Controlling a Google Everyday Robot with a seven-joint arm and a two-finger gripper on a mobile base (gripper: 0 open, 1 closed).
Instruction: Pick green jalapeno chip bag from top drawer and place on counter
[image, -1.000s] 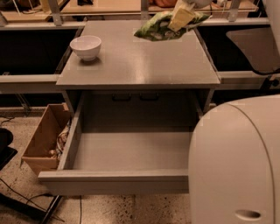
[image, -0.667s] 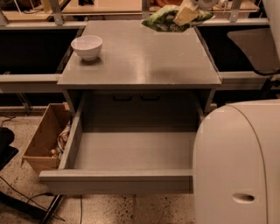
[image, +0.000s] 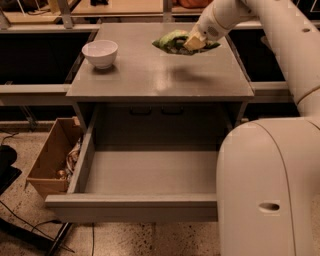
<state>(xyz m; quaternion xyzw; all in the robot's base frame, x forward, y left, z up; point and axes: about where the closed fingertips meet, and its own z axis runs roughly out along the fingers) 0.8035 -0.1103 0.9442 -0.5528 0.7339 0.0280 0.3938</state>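
Note:
The green jalapeno chip bag (image: 172, 41) is held in my gripper (image: 194, 43), above the right rear part of the grey counter (image: 150, 75). The gripper is shut on the bag's right side, and the bag hangs a little above the counter with its shadow below it. The top drawer (image: 145, 172) is pulled open under the counter, and its grey floor shows nothing in it. My white arm reaches in from the upper right.
A white bowl (image: 100, 52) stands on the counter's left rear. A cardboard box (image: 50, 160) with clutter sits on the floor left of the drawer. My large white base (image: 270, 190) fills the lower right. A tan wooden tabletop (image: 125, 7) lies behind the counter.
The gripper with the bag has moved down and to the front left, over the counter's right rear. The view is the same, with the counter at the same place in the picture.

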